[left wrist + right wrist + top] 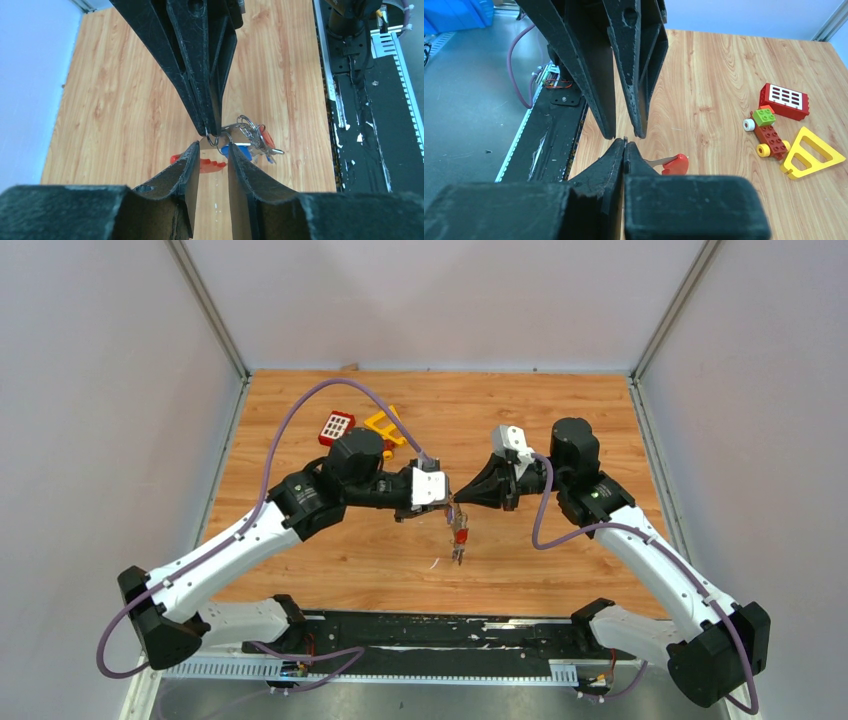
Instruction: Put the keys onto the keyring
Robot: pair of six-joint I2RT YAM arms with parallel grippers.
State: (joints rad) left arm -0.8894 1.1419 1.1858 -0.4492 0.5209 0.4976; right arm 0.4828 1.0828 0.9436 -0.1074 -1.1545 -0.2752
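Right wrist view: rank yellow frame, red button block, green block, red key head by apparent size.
Largest: yellow frame
red button block
then green block and red key head look alike, the key nearer the camera, so unranked.

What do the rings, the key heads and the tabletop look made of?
The rings: thin bright metal wire, judging by the silvery glint. Blue key head and red key head: probably glossy plastic, solid colour with soft highlights. Tabletop: wood or wood-look laminate, grain visible; can't tell which.
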